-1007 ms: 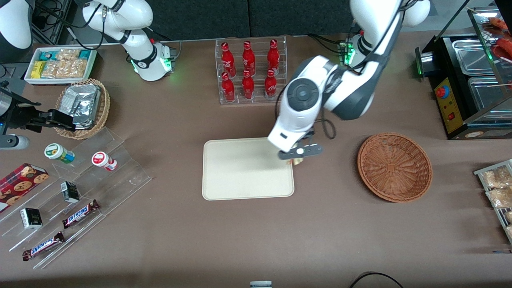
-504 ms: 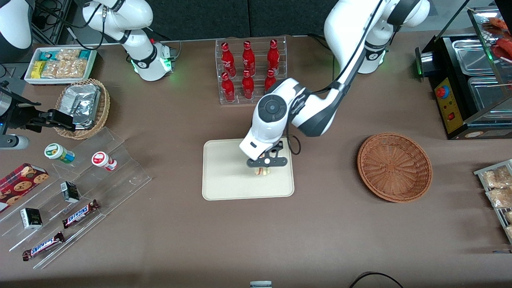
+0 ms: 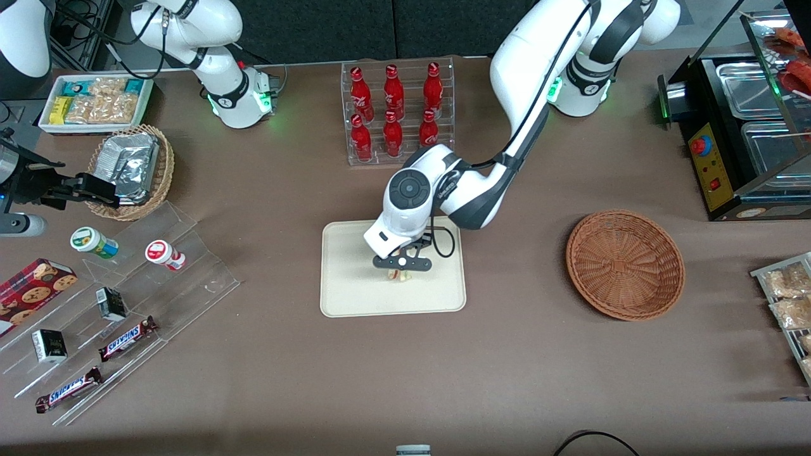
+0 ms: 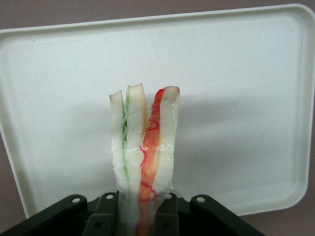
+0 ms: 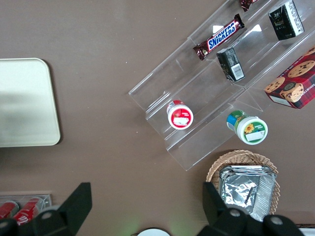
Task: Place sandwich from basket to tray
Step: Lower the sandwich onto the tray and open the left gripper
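Note:
My left gripper (image 3: 400, 271) hangs over the middle of the cream tray (image 3: 355, 297), shut on the sandwich (image 3: 398, 275). In the left wrist view the sandwich (image 4: 143, 147) stands between the fingers (image 4: 103, 216), a wrapped wedge of white bread with green and red filling, with the tray (image 4: 236, 88) under it. Whether the sandwich touches the tray I cannot tell. The reddish-brown wicker basket (image 3: 625, 264) sits empty toward the working arm's end of the table.
A clear rack of red bottles (image 3: 397, 111) stands farther from the front camera than the tray. A tan basket of foil packets (image 3: 133, 170), a white snack bin (image 3: 95, 102) and an acrylic stand with snacks (image 3: 127, 316) lie toward the parked arm's end.
The gripper has carried the sandwich from the tray's basket-side edge to over the tray's middle and come lower.

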Available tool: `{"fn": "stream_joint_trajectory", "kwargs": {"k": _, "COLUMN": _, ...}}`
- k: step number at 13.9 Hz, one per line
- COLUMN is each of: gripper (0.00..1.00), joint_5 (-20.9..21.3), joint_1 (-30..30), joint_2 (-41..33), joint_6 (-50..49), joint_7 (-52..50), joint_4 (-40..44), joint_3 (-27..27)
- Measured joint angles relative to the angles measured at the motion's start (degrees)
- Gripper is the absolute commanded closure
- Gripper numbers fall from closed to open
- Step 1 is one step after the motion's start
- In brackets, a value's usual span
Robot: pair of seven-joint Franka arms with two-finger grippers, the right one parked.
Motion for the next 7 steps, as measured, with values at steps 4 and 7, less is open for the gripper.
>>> {"fn": "stream_joint_trajectory", "kwargs": {"k": 4, "gripper": 0.86, "joint_5": 0.58, "joint_1": -0.09, "joint_2": 4.37, "joint_6": 2.74, "joint_7": 0.06, "joint_4": 3.41, "joint_3": 0.25}}
{"fn": "stream_joint_trajectory", "kwargs": {"k": 7, "gripper": 0.84, "joint_5": 0.58, "joint_1": -0.07, "joint_2": 6.91, "joint_6": 2.8, "joint_7": -0.98, "joint_4": 6.24, "joint_3": 0.59}}
